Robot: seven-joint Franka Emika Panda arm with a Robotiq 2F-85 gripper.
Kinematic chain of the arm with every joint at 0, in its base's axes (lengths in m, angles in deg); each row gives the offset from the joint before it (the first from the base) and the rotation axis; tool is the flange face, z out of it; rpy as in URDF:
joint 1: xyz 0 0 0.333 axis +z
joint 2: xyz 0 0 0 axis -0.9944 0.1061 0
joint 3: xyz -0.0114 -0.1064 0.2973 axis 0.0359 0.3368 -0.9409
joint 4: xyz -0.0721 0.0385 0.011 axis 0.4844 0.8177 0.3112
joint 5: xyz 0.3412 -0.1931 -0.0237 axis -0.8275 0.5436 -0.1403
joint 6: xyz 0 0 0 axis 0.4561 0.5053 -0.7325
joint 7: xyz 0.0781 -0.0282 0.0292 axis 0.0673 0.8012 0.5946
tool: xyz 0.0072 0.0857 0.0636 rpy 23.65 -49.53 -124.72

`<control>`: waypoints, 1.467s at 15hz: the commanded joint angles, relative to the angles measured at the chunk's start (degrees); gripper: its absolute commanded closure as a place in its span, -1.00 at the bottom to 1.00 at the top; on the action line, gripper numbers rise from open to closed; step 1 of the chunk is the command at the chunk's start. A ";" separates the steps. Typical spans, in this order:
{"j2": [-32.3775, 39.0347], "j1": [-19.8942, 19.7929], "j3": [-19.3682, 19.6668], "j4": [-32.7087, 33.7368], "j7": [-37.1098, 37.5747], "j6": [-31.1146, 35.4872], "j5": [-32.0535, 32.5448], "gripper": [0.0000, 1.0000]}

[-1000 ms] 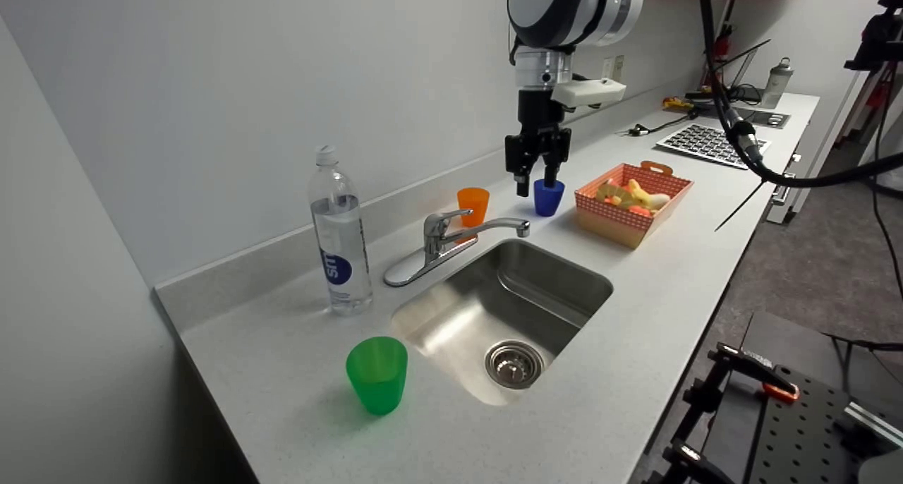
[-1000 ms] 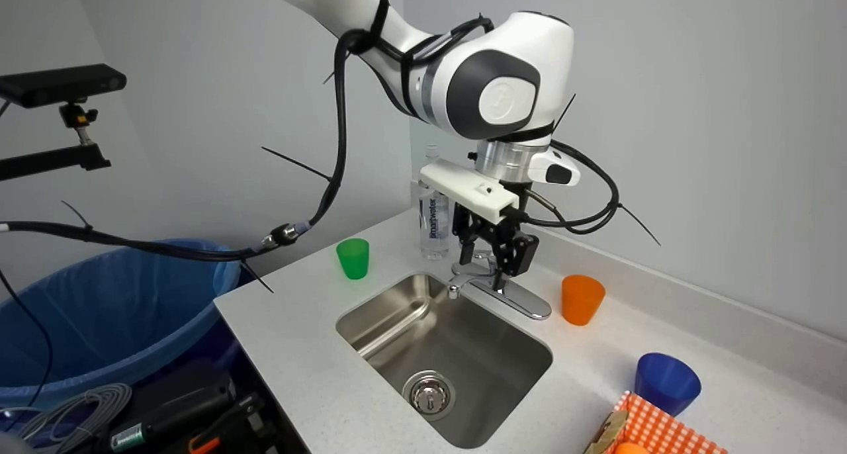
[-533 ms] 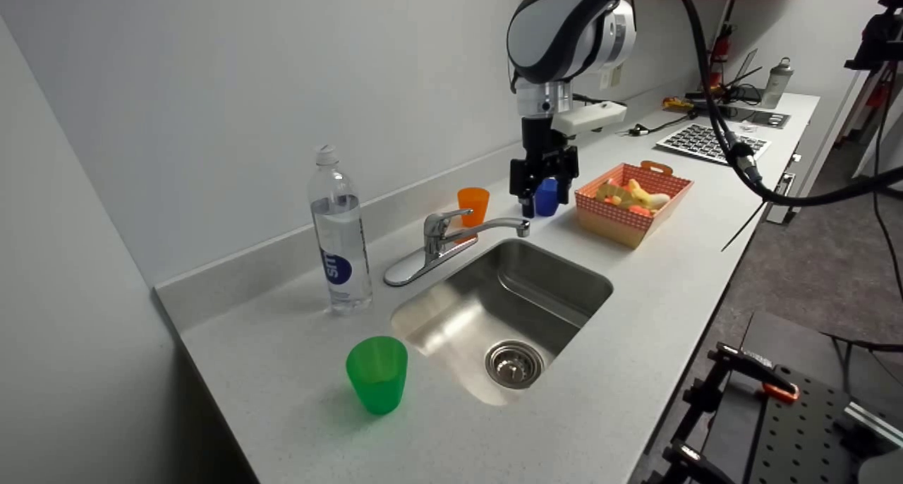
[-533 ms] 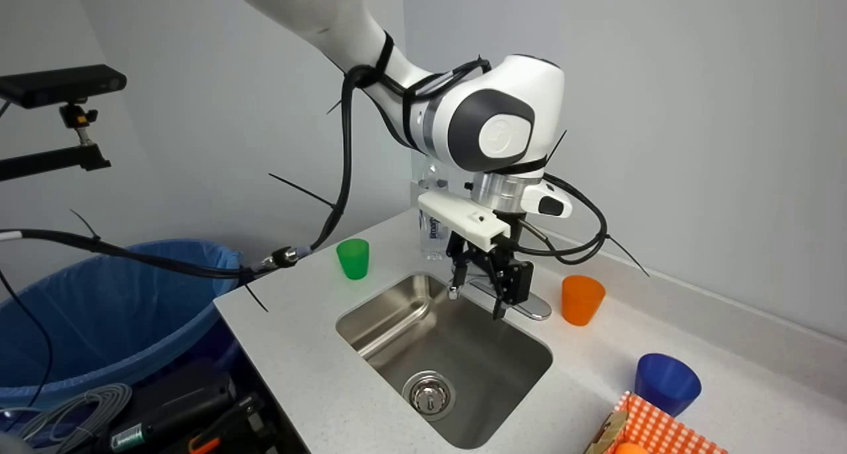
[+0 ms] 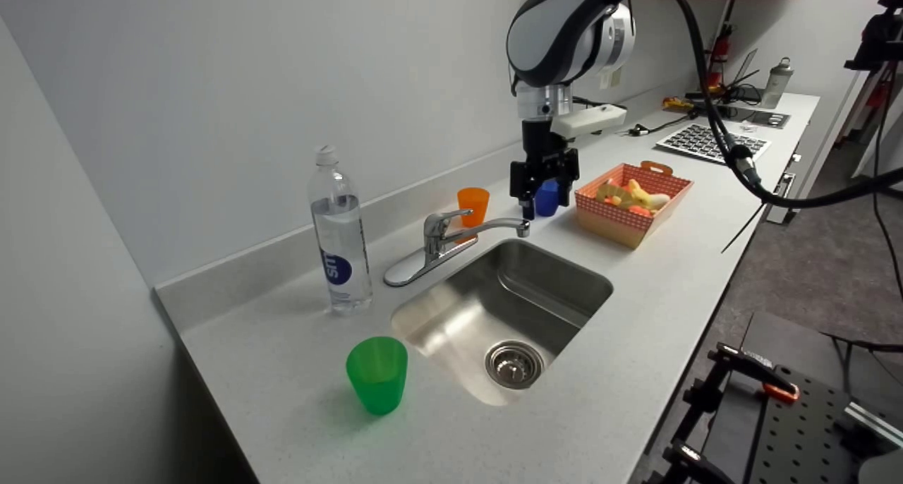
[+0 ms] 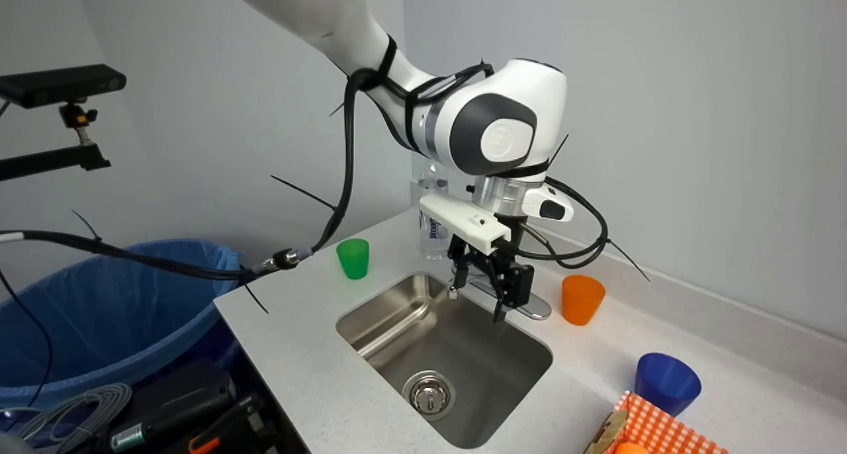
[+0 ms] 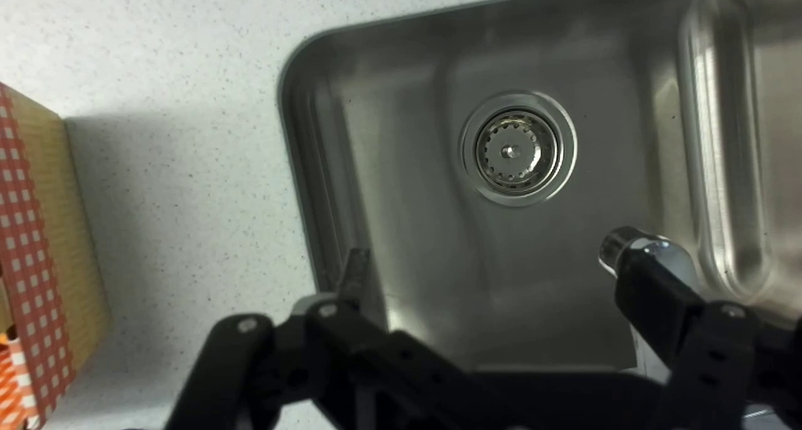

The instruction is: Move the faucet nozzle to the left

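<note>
The faucet nozzle is a slim chrome spout reaching over the sink in both exterior views. Its tip shows beside a finger of my gripper, whose body hides most of the faucet there. My gripper is open and empty, pointing down, low over the sink's back area by the spout tip. In the wrist view the fingers are wide apart. The right finger overlaps the chrome nozzle tip, with nothing between the fingers. I cannot tell whether the finger touches it.
A steel sink lies below. A water bottle and green cup stand at one end. An orange cup, a blue cup and a checkered basket of toy food stand on the other side.
My gripper has moved down beside the spout tip, mostly in the first half second, and has barely moved since. It stays open. The faucet and the other things have not moved.
</note>
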 commanded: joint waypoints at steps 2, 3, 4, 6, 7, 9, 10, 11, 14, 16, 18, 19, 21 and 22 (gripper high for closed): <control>0.02 0.11 0.14 0.14 -0.04 -0.19 -0.04 -1.00; 0.02 0.11 0.14 0.15 -0.04 -0.19 -0.04 -1.00; 0.02 0.11 0.14 0.15 -0.04 -0.19 -0.04 -1.00; 0.02 0.11 0.14 0.15 -0.04 -0.19 -0.04 -1.00; 0.02 0.11 0.14 0.15 -0.04 -0.19 -0.04 -1.00; 0.03 0.15 0.18 0.04 0.33 -0.01 -0.07 -1.00; 0.03 0.18 0.19 0.03 0.59 -0.16 -0.14 -1.00; 0.01 0.21 0.22 -0.01 0.88 -0.01 -0.18 -1.00; -0.06 0.40 0.39 -0.24 2.02 0.57 0.04 -1.00; -0.12 0.62 0.60 -0.34 3.47 0.80 0.47 -1.00; -0.16 0.82 0.79 -0.43 5.10 1.04 1.00 -1.00; -0.16 0.84 0.80 -0.44 5.63 1.10 1.09 -1.00; -0.16 0.86 0.80 -0.51 6.48 1.43 1.02 -1.00; -0.17 0.89 0.83 -0.46 6.95 1.12 1.07 -1.00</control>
